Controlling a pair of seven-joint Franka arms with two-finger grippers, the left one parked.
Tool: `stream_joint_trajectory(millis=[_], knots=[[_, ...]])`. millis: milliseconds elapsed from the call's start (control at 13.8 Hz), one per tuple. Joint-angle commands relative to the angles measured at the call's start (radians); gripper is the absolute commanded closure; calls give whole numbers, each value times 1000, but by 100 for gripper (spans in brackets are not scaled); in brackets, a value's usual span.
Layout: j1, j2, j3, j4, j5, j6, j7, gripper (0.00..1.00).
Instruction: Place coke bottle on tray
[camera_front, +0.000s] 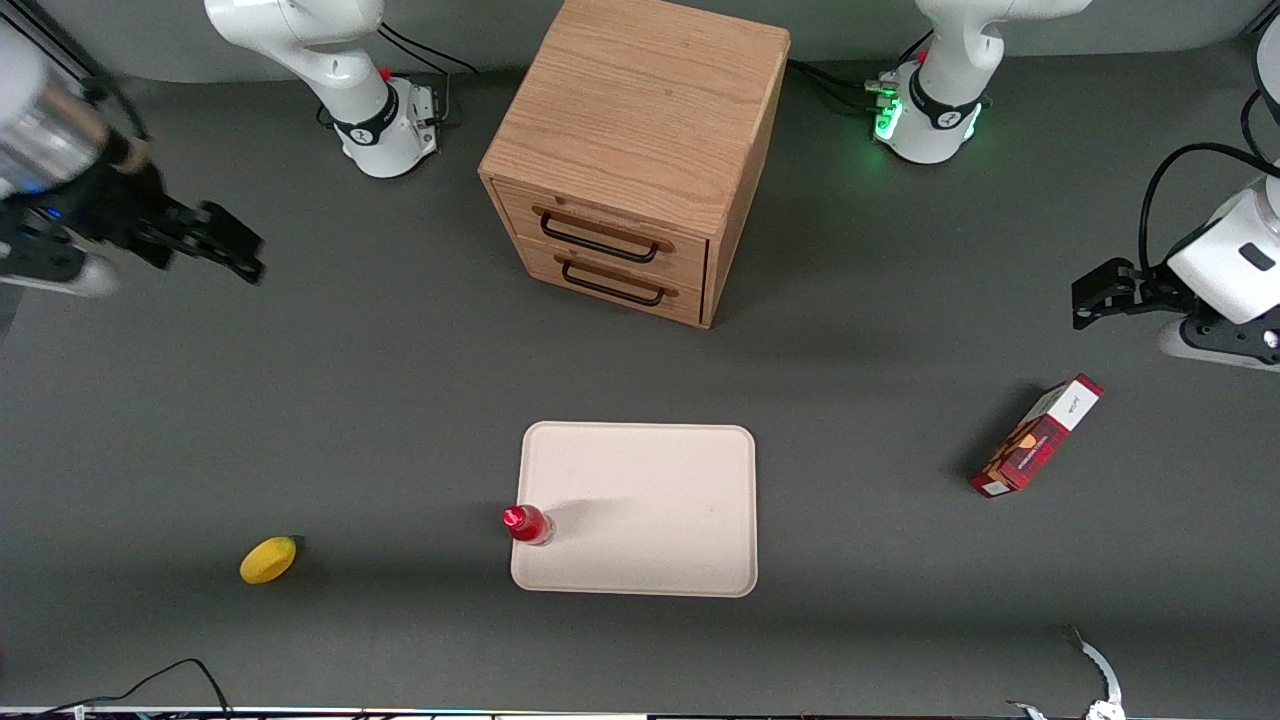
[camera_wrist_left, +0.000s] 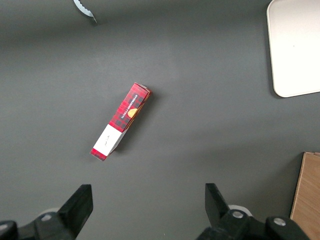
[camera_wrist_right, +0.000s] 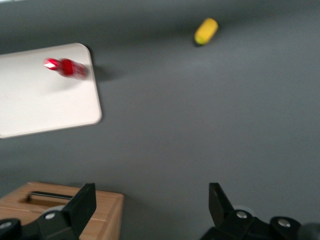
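The coke bottle (camera_front: 527, 524), small and red with a red cap, stands upright on the cream-white tray (camera_front: 660, 500), close to the tray's edge toward the working arm's end. In the right wrist view the bottle (camera_wrist_right: 67, 68) also sits on the tray (camera_wrist_right: 40, 100) near its rim. My right gripper (camera_front: 235, 250) is open and empty, raised high over the table at the working arm's end, far from the bottle and farther from the front camera than it. Its two fingers (camera_wrist_right: 85, 202) stand wide apart with nothing between them.
A wooden two-drawer cabinet (camera_front: 640, 150) stands farther from the front camera than the tray. A yellow lemon (camera_front: 268, 559) lies toward the working arm's end. A red rectangular carton (camera_front: 1037, 436) lies toward the parked arm's end.
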Motion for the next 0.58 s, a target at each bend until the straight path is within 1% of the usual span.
stream_joint_trajectory(millis=[0, 145, 290, 435, 507], knots=[[-4, -251, -74, -404, 32, 142, -90, 0], [-2, -305, -77, -505, 32, 204, -90, 0], [2, -295, -78, -488, 37, 195, -89, 0], [2, -270, -88, -426, 70, 167, -78, 0], [4, -253, -88, -393, 74, 141, -76, 0]])
